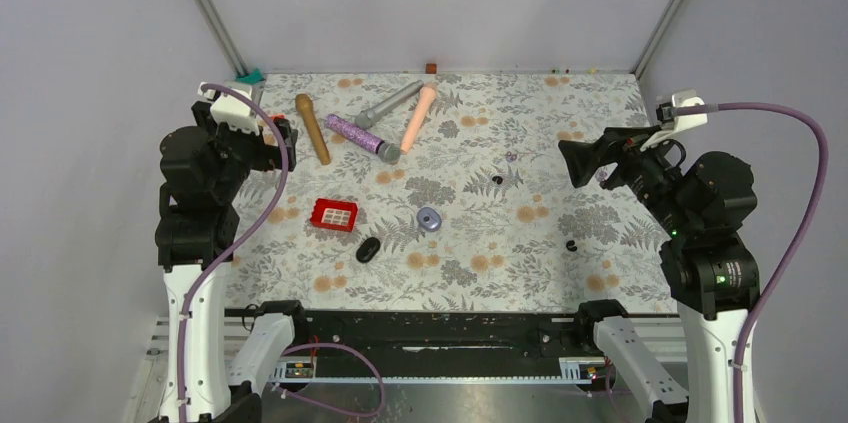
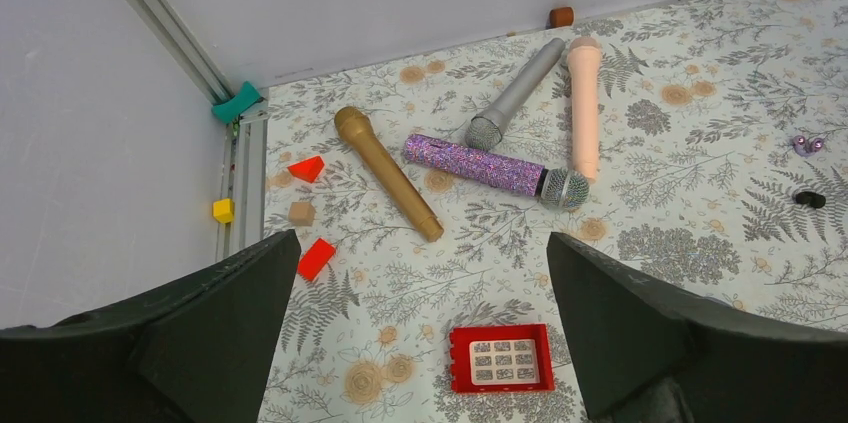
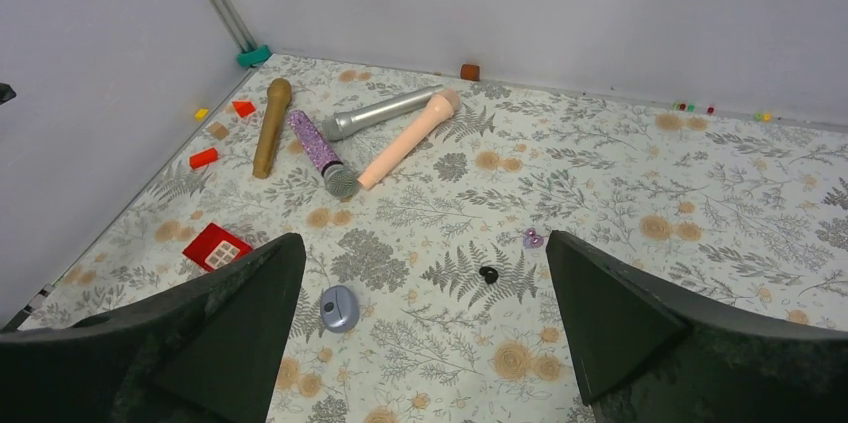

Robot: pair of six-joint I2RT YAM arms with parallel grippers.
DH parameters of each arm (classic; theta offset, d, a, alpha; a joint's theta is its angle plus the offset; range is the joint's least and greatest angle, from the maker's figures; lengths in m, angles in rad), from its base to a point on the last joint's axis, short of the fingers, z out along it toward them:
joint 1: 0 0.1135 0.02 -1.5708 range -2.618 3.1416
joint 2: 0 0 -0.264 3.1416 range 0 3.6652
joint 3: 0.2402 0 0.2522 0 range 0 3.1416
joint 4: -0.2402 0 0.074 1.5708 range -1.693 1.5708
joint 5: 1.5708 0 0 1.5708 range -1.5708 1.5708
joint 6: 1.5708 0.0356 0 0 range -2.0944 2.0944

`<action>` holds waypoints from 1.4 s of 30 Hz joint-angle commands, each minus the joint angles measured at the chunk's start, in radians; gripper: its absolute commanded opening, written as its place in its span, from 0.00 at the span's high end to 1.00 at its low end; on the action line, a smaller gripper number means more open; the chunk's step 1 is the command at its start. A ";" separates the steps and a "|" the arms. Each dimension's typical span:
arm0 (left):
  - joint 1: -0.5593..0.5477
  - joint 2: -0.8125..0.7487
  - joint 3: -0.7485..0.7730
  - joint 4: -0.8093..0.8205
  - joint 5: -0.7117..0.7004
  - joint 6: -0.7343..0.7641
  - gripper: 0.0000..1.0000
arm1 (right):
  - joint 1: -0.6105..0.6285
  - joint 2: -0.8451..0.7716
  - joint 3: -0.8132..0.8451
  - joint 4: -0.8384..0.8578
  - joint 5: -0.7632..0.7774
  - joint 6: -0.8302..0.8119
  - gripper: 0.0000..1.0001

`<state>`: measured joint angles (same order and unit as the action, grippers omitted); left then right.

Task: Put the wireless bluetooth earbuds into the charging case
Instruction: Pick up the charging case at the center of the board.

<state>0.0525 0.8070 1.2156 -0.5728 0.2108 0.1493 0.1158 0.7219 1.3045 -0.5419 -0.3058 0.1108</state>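
Observation:
The lavender charging case (image 1: 429,219) lies mid-table, with a dark spot on its top; it also shows in the right wrist view (image 3: 339,308). One tiny black earbud (image 1: 497,180) lies behind and to the right of it, seen in the right wrist view (image 3: 488,273) and the left wrist view (image 2: 810,199). A second black earbud (image 1: 571,244) lies further right, nearer the front. My left gripper (image 1: 285,148) is open and empty, raised at the left (image 2: 421,235). My right gripper (image 1: 575,161) is open and empty, raised at the right (image 3: 422,238).
A red square tray (image 1: 334,214) and a black oval charging case lie left of the lavender case. Several microphones (image 1: 368,135) lie at the back left. A tiny purple earbud (image 1: 511,155) sits behind the first earbud. Small coloured blocks (image 2: 315,257) lie by the left wall.

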 commanded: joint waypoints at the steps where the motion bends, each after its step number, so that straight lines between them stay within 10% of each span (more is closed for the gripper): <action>1: 0.006 -0.007 -0.007 0.054 0.027 0.006 0.01 | -0.004 -0.006 0.022 0.014 0.025 0.004 0.01; 20: 0.005 -0.036 -0.061 -0.004 0.000 0.180 0.01 | -0.003 0.104 0.023 0.001 0.108 -0.301 0.01; 42: 0.006 -0.029 -0.184 -0.010 0.247 0.196 0.02 | -0.004 0.538 -0.021 -0.044 0.344 -0.231 0.02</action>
<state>0.0536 0.7856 1.0241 -0.6041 0.4229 0.3099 0.1158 1.2076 1.2682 -0.5739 0.0238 -0.1734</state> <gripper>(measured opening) 0.985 0.988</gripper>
